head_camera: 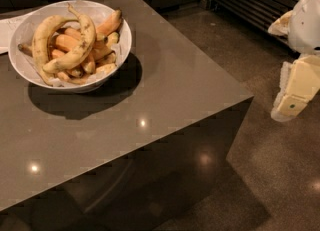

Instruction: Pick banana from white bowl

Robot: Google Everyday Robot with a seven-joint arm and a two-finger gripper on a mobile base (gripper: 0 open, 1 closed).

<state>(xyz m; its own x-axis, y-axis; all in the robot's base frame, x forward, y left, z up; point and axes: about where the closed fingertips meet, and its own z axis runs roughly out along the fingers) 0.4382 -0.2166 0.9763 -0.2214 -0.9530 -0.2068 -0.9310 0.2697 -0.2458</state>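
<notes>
Camera view: white bowl [100, 9] at 10 o'clock on counter [165, 90]; banana [85, 37] lies atop other bananas [107, 25], untouched. At 3 o'clock, gripper [292, 97] hangs well apart, fully open. Reach, grasp and lift remain.

- Arm [306, 22], white-shelled, in at the upper right edge of the view, bent downward.
- Gripper [290, 106], cream-coloured, hanging below it at the right edge, low, tilted down and slightly leftward.
</notes>
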